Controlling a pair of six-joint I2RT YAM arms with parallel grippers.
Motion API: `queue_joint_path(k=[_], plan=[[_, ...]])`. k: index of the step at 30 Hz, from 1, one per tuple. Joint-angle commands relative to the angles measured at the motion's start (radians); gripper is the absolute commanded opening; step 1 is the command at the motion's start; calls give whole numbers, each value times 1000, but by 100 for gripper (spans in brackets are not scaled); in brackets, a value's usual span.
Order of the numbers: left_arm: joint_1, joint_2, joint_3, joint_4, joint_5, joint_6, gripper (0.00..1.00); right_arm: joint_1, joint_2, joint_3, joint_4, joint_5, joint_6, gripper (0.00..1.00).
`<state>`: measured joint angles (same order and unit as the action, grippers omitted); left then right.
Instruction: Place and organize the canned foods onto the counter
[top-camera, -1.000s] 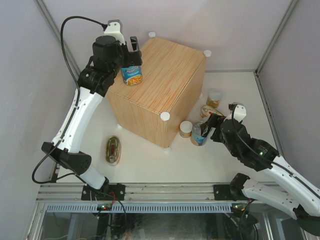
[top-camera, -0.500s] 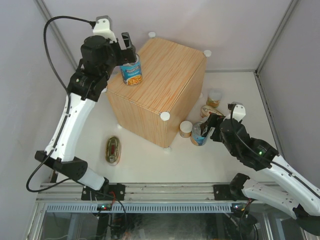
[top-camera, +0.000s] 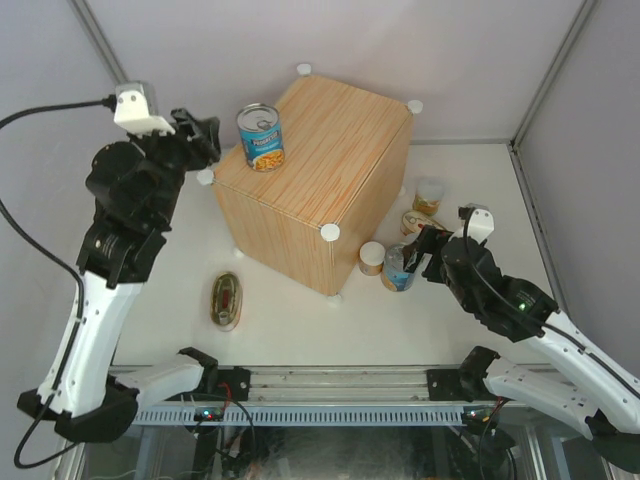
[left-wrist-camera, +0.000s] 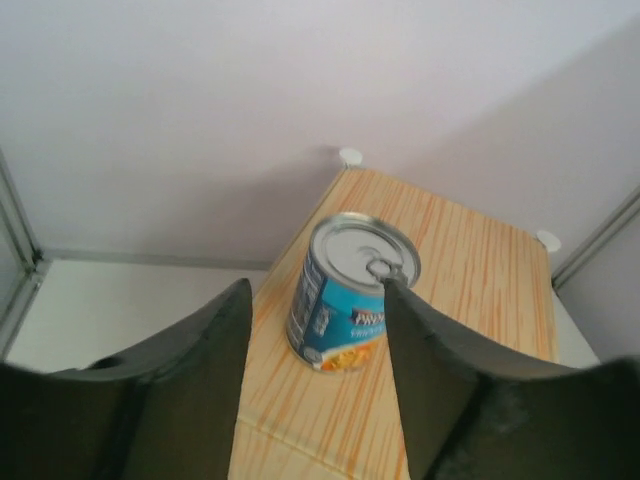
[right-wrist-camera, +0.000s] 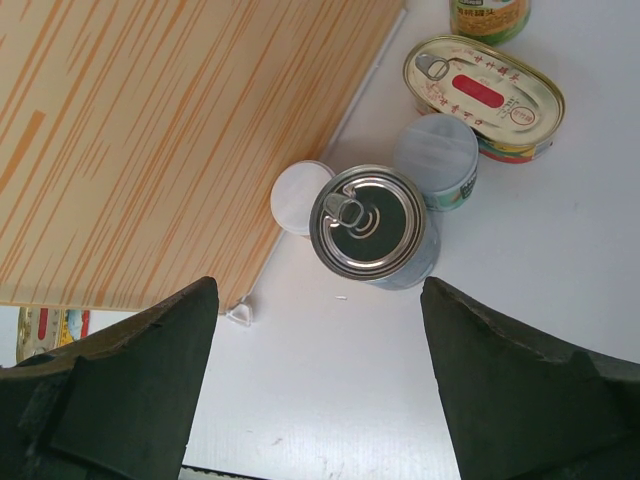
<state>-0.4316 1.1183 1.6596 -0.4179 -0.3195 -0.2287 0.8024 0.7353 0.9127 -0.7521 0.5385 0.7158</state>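
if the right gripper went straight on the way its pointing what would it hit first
Most likely the side of the wooden counter, ahead of the open right gripper; how far off is unclear.

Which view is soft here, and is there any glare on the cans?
Left wrist: the blue can on the counter is smeared, its label barely legible; the claw fingers are dark and out of focus. Right wrist: crisp; the lid of the tall can has a mild sheen, nothing blown out. Top external: even, diffuse light, faint shadows only.
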Motion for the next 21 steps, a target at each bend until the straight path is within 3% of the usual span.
queue_joint_path(k=[1,8,14,21], plan=[[2,-71,-151,72,16,8,51,-14,-6,35,26,13,-18,82],[3,-127,-291,111,94,28,12,-17,8,36,46,1,-19,82],[2,-85,-308,139,234,51,9,-31,11,35,55,-10,-24,82],[3,-39,-314,158,272,42,9,-82,38,35,35,-50,-37,83]])
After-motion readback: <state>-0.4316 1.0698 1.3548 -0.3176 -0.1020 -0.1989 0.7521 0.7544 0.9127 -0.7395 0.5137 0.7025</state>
